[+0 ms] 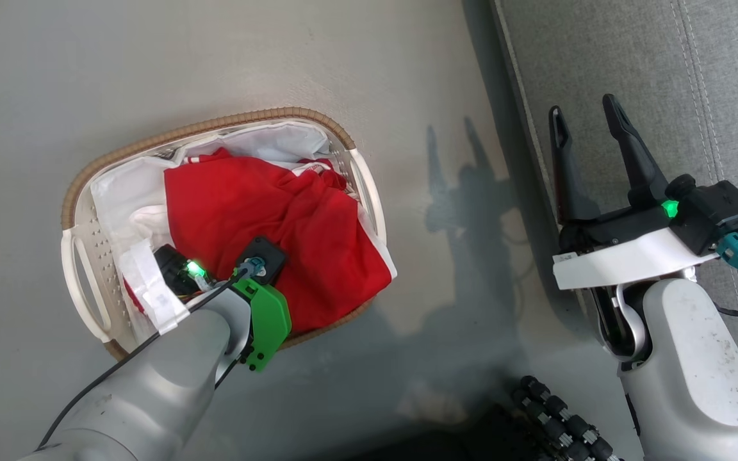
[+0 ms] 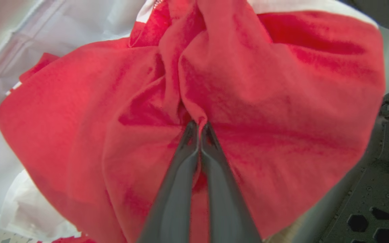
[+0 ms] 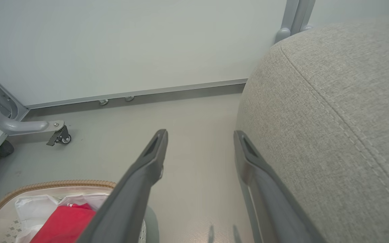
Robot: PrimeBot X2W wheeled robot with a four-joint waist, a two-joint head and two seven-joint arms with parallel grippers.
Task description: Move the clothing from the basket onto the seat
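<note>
- The left gripper [image 2: 198, 125] has its two fingers pressed together on a raised fold of the clothing [image 2: 282, 101]. The red cloth puckers in toward the tips, so we judge the pinch has fabric in it and not air.
- The right gripper [image 1: 583, 109] stands wide and holds nothing. It hangs over the near edge of the seat [image 1: 715, 77].
- The clothing lies heaped in the basket [image 1: 215, 125] on the white liner [image 1: 125, 192]. One red edge is draped over the rim on the side toward the seat. We cannot tell how many garments make up the heap.
- The step in hand, as we read it, is the lift out. We would rise straight up and slowly until the hanging hem is above the rim, and only then swing toward the seat.
- The hold is a small nip on one fold, so a jerk could let the cloth slide free. We would also watch that the liner does not come up with it.
- The edges to mind are the basket's woven rim and side handle, where trailing cloth could catch, and the seat's rounded front edge.
- The floor [image 1: 151, 64] between basket and seat is bare and gives open room for the carry. The right arm stands at the seat's edge, so we would land the cloth beyond it or draw that arm aside first.
- A metal frame leg with a caster [image 3: 61, 135] stands well apart from the basket and off our path.
</note>
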